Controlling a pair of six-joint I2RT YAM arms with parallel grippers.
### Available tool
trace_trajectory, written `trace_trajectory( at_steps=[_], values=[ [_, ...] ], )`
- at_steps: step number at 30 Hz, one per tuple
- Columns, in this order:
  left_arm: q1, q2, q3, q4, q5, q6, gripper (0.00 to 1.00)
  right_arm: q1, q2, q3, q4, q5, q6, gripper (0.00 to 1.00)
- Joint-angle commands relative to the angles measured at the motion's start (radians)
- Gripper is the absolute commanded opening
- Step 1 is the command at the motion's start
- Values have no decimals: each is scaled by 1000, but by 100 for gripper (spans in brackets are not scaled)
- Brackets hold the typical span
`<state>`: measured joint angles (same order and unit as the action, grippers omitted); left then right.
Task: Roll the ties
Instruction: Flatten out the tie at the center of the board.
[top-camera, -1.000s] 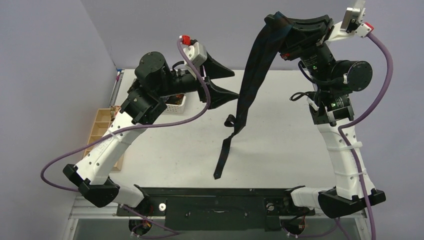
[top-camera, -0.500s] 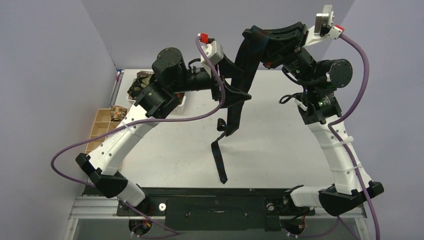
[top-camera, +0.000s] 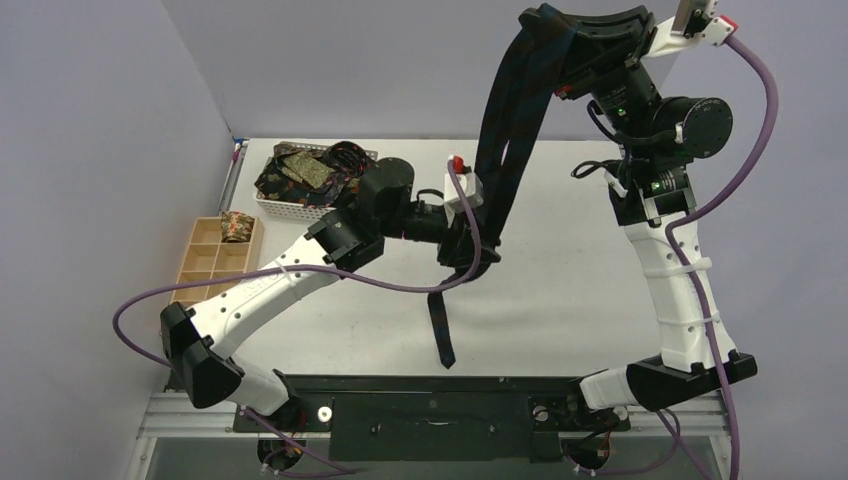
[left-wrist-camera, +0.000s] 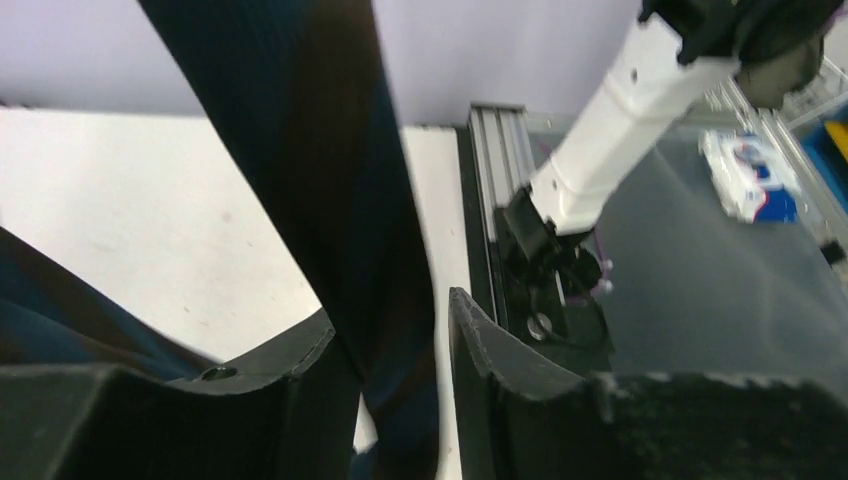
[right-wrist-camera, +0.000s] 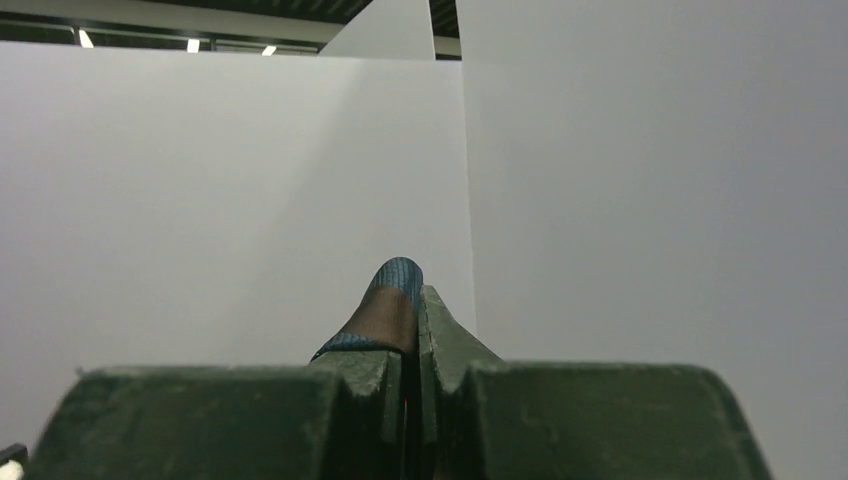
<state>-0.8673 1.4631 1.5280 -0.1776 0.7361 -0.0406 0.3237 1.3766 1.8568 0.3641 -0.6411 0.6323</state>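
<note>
Tie (top-camera: 505, 130) pinched tight in raised right hand (top-camera: 540, 20), hanging down; left hand (left-wrist-camera: 392, 325) slightly parted, fingers (left-wrist-camera: 500, 370) either side of it, lower down.

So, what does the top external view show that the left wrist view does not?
Only top external: the right gripper holding the black tie up, the basket of ties, one rolled tie in the wooden tray. Only left wrist: a gap between the tie and one finger of the left gripper. Both: the tie hanging through the left gripper.
</note>
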Motion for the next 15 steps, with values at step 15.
trace_trajectory(
  at_steps=[15],
  values=[
    [-71,-71,318,-4,-297,232,0,-75,-8,-80,-13,16,-63,0]
  ],
)
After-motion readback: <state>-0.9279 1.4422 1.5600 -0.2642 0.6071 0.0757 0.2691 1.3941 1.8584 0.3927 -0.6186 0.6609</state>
